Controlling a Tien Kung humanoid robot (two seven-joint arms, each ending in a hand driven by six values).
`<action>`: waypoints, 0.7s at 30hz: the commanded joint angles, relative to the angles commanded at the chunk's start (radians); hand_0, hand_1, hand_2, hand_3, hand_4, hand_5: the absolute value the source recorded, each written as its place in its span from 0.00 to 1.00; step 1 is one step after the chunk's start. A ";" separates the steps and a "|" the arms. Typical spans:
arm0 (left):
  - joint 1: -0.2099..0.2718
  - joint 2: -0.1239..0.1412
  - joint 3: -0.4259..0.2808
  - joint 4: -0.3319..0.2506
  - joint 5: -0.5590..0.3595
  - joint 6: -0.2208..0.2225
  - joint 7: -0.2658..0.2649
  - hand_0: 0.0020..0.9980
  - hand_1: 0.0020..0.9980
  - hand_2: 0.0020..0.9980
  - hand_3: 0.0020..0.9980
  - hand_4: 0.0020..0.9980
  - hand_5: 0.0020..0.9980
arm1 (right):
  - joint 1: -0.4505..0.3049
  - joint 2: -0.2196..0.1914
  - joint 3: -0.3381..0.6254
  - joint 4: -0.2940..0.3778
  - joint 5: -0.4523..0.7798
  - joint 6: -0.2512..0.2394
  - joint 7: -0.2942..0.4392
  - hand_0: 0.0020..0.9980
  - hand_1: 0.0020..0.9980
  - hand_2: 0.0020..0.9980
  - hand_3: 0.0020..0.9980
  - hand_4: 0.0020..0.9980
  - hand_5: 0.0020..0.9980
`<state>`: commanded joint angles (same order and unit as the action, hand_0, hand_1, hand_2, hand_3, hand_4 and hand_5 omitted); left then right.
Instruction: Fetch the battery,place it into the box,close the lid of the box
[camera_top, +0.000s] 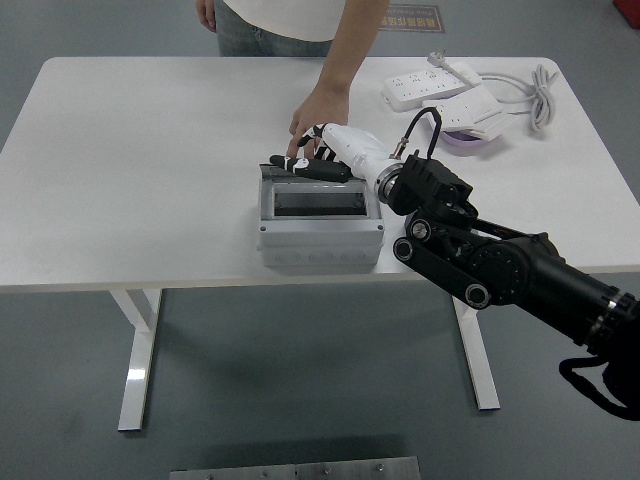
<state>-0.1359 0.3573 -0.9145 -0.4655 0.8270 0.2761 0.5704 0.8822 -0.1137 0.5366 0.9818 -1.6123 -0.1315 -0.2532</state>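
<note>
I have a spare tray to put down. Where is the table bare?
The whole left stretch of the table, left of the box, is bare. It is crowded behind the box, where the right hand meets the person's hand, and around the power strips far right.

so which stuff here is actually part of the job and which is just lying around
In the job:
grey rectangular plastic box
its dark lid
right hand resting on the lid
person's hand behind the box

Lying about:
white power strips
white coiled cable
purple round object
</note>
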 joint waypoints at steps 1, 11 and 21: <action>0.000 0.000 0.000 0.000 0.000 0.000 0.000 0.80 0.88 0.82 0.91 0.82 0.60 | -0.002 0.001 -0.002 0.000 -0.001 0.000 0.000 0.27 0.37 0.47 0.76 1.00 1.00; 0.002 -0.001 -0.001 0.000 0.000 0.000 0.000 0.80 0.88 0.82 0.91 0.82 0.60 | -0.013 0.004 -0.012 0.000 -0.003 0.002 -0.003 0.26 0.36 0.46 0.75 1.00 1.00; 0.009 -0.005 0.001 -0.001 -0.006 0.000 0.000 0.80 0.88 0.82 0.91 0.82 0.60 | -0.038 -0.035 0.088 0.054 -0.040 0.037 -0.033 0.26 0.35 0.44 0.75 1.00 1.00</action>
<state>-0.1267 0.3525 -0.9138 -0.4665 0.8213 0.2765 0.5699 0.8439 -0.1483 0.6244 1.0355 -1.6527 -0.0946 -0.2857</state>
